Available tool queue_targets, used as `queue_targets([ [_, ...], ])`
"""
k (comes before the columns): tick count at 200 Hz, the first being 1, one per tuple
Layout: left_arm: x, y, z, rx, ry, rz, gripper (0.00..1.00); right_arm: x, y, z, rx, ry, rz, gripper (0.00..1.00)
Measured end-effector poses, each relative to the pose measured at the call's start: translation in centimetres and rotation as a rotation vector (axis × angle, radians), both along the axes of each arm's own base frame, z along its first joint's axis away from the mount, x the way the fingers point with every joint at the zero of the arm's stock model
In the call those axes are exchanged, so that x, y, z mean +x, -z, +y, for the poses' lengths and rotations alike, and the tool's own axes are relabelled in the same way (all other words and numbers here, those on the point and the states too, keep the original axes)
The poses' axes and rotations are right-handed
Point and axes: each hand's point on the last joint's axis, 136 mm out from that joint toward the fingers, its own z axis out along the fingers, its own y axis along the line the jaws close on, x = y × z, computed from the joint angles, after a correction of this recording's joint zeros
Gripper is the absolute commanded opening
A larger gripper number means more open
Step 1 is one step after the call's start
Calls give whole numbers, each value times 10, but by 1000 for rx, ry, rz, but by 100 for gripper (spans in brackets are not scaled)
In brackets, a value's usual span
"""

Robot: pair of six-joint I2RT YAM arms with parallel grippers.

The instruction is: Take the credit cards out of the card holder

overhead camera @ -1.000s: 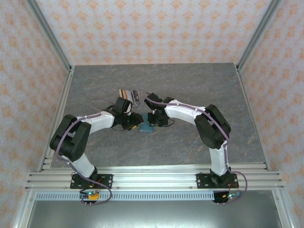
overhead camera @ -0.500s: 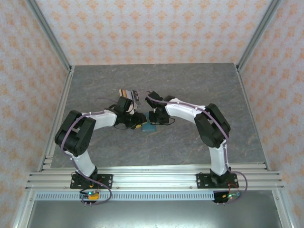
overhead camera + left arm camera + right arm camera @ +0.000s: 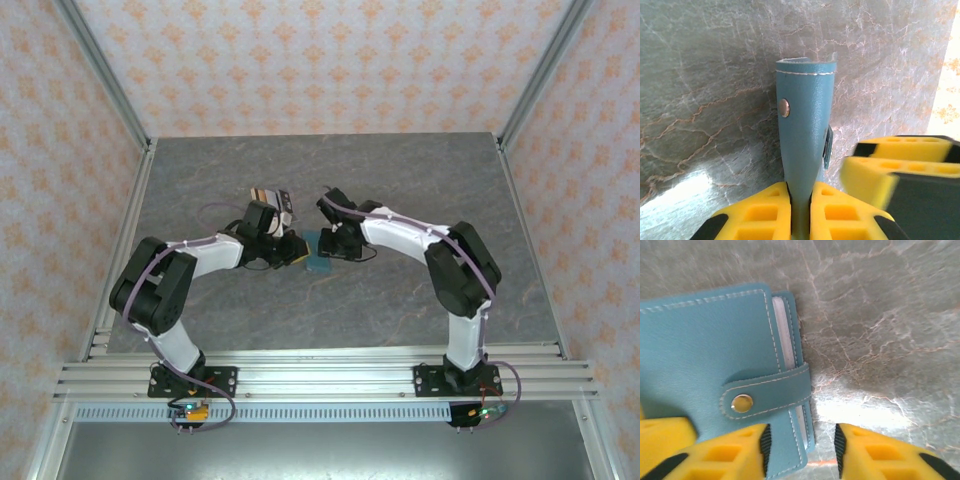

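On the grey table (image 3: 420,180) the card holder (image 3: 805,130) sits snapped shut, one edge clenched in our left gripper (image 3: 800,212). Our right gripper (image 3: 800,440) hangs released over the strap (image 3: 767,392); we should pinch that tab alone and peel it upward, so the snap (image 3: 742,403) pops without dragging the holder.

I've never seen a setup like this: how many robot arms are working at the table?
2. The left arm rises from the near-left base and the right arm from the near-right base. Both bend inward and meet at the blue-grey card holder. None seems hidden.
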Motion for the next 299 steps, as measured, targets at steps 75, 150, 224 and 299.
queue_targets([
  [75,-6,-12,0,59,14,-64,0,13,-29,16,123,121,5,47],
  [150,-8,-9,0,84,9,-64,0,6,-4,28,145,112,113,40],
  [224,-10,-8,-1,86,16,-59,0,3,-2,29,144,79,123,26],
  [299,-11,-4,0,115,-5,-50,0,1,0,26,101,40,106,10],
])
